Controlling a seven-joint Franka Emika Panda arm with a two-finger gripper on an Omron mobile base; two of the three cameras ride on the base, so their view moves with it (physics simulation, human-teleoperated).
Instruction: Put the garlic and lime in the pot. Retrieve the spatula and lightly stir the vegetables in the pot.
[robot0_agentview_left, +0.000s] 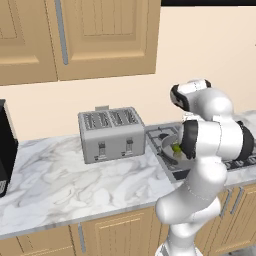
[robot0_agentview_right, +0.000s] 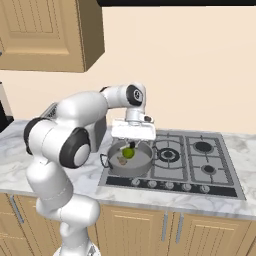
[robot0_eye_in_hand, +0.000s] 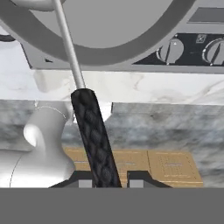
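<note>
Nearest to us in the hand view, the gripper (robot0_eye_in_hand: 110, 180) has its fingers (robot0_eye_in_hand: 135, 178) standing close on either side of the black handle of the spatula (robot0_eye_in_hand: 94, 131). A sliver of gap seems to show on one side, so we cannot tell whether they are clamped on it or only flanking it. That is our first worry: if the hold is loose, the spatula could pivot or slide down through the fingers, and any stirring push would twist the tool instead of moving the vegetables. Further out, the thin metal shaft crosses the rim of the pot (robot0_eye_in_hand: 109, 59), which sits on the hob just behind the stove knobs (robot0_eye_in_hand: 170, 50) and the marble tabletop (robot0_eye_in_hand: 153, 89). A sweep taken too low or too wide could lever the shaft against that rim and shove the shallow pot off its burner. From the right base view, the lime (robot0_agentview_right: 129, 153) and the garlic (robot0_agentview_right: 122, 161) lie together inside the pot, directly beneath the hand. Both are round and free to roll, so we judge a hard stroke might flick one over the low wall onto the hob (robot0_agentview_right: 200, 160).
</note>
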